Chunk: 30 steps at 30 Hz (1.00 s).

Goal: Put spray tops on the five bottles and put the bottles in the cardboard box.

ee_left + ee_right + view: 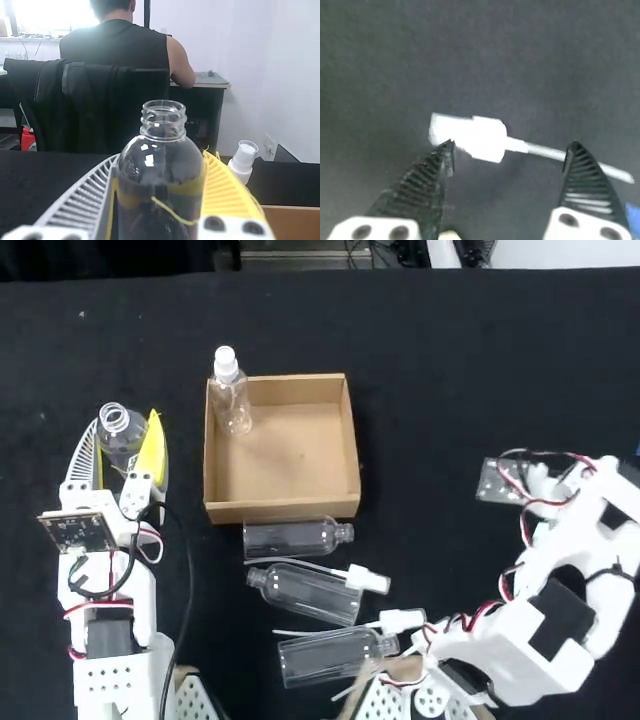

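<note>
Spray top (480, 136), light and stiff but thin-stemmed, likely best pinched across its thick end, lay on the bench's (450, 390) right side under the wide-open, empty right end effector (512, 145); left end effector (126, 440) gripped an uncapped bottle (161, 155).

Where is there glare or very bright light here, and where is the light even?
Left wrist view: the window is washed out white, and small highlights sit on the open bottle. High view: even light on the black table, no hard shadows. Right wrist view: the spray top glows white.
</note>
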Tool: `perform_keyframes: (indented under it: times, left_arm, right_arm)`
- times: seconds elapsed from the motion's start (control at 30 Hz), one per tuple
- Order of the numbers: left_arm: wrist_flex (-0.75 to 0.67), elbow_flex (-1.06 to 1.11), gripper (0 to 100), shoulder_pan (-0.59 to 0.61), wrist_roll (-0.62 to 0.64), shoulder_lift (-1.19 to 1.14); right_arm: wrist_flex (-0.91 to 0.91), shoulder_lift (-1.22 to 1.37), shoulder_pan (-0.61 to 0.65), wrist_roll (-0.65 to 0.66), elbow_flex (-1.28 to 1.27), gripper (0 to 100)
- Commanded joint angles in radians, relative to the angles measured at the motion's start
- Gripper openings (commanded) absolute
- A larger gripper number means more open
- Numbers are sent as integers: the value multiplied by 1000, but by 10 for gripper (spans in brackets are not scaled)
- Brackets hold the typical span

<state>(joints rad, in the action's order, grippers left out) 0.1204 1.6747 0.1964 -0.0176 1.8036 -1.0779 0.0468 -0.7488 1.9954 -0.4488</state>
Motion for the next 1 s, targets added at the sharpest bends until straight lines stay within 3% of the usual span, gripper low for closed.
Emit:
perform_keyframes:
  times: [0.0,0.43,0.6,0.97]
  left_arm:
    - [5,24,30,5,6,20]
    - [5,24,30,5,6,20]
    - [5,24,30,5,6,20]
    - [5,24,30,5,6,20]
  right_arm:
    - [55,-7,25,-9,1,318]
    - [83,-91,-35,11,5,318]
    - [92,-56,-60,100,-28,318]
    - [147,76,-54,94,-36,318]
